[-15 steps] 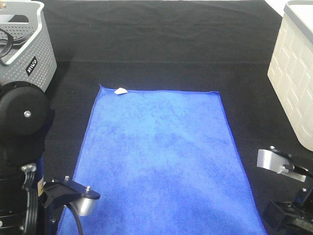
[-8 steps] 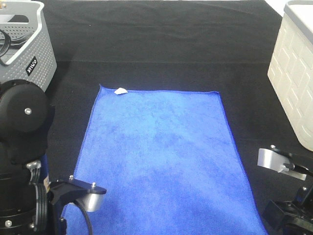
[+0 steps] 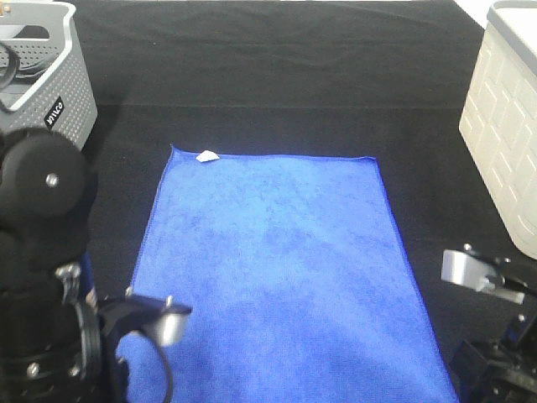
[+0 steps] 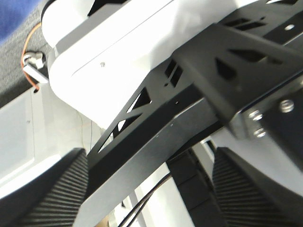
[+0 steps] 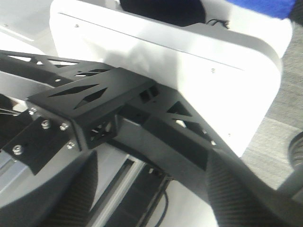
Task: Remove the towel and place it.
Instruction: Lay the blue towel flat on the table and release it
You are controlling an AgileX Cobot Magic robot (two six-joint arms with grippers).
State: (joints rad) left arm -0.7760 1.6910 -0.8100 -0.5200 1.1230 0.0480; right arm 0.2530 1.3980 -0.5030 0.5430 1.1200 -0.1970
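Towel: royal-blue, spread flat and unfolded, hem visible along its far and side edges.
Towel position: centre of the black table cover, long axis running far to near; the near end passes out of the exterior high view.
White tag: at the far-left corner of the towel, lying on the cloth.
Left gripper: jaws stand wide apart; nothing is held between the ribbed fingers.
Right gripper: jaws stand wide apart; nothing is held between the fingers.
Wrist views: both look onto a white housing and a black bracket; a sliver of blue shows at one corner of each.
Left arm: near left, its lower part overlapping the towel's near-left corner.
Right arm: near right, just beside the towel's right edge.
Grey basket: far left, well apart from the towel.
White basket: far right, well apart from the towel.
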